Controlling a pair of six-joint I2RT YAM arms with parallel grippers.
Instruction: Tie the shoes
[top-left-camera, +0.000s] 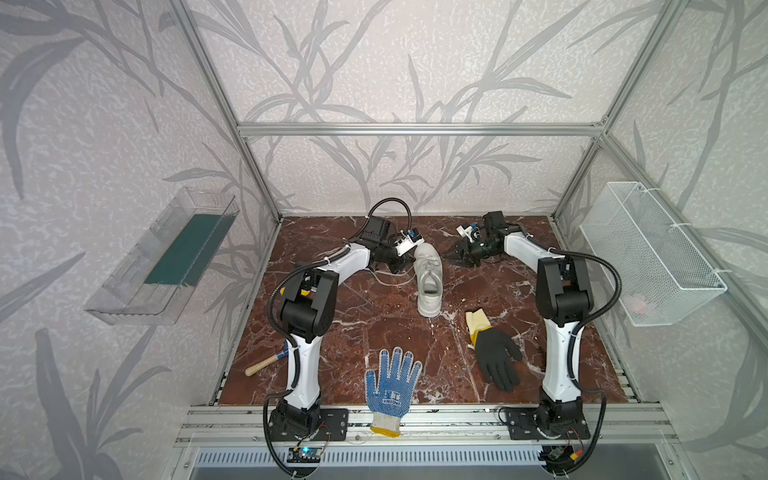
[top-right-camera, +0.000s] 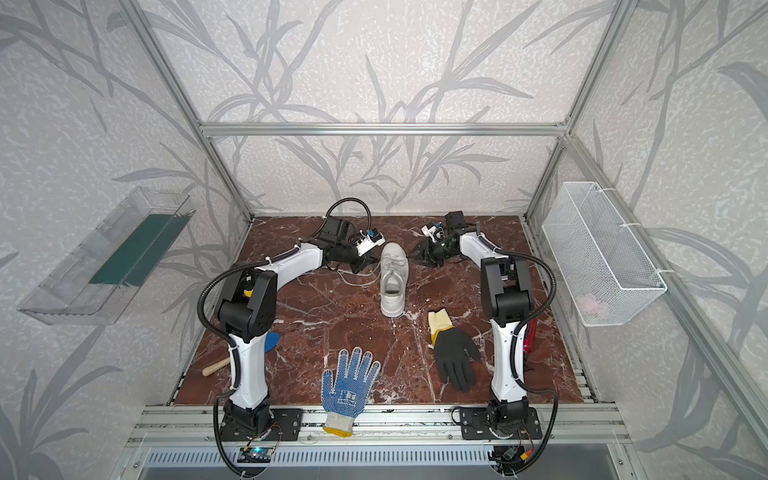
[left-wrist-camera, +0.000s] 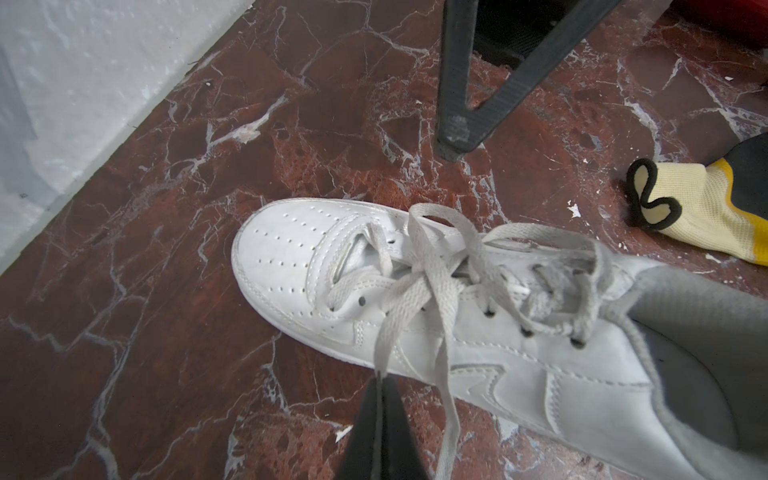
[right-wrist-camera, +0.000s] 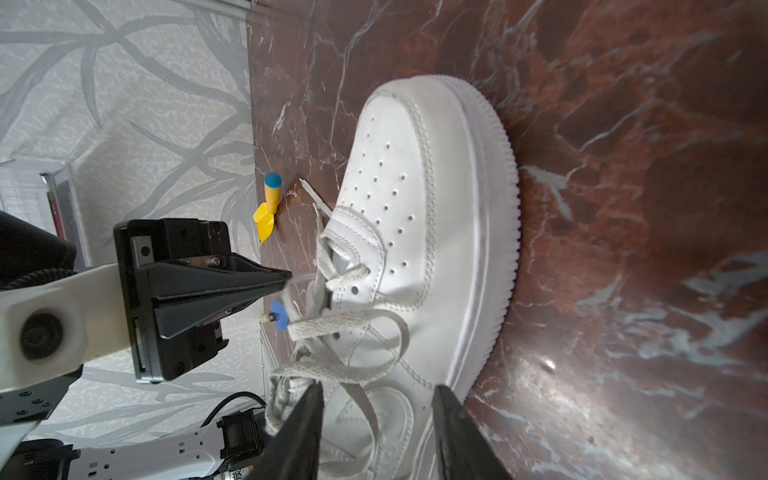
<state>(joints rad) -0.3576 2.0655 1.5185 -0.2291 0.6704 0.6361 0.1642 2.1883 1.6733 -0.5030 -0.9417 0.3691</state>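
My bench (top-left-camera: 332, 332): red-brown marble-pattern top, white veins, pale specks. Behind it and on both sides I note walls (top-left-camera: 374, 62) in pale textured paper with grey leaf sprays. Aluminium frame (top-left-camera: 415, 129) rises from the bench corners, crossbar above its far edge. Left of bench: clear plastic tray (top-left-camera: 166, 257) on the wall, green inside. Right of bench: white wire basket (top-left-camera: 652, 253). Slotted aluminium rail (top-left-camera: 449, 419) along its near edge. Light soft, even.

I see white low-top sneaker (top-left-camera: 429, 286) upright on thick sole, between left claw (top-left-camera: 400, 266) and right claw (top-left-camera: 454, 256). Laces (left-wrist-camera: 419, 291) loosely crossed, untied; one strand pinched in left claw's tips.
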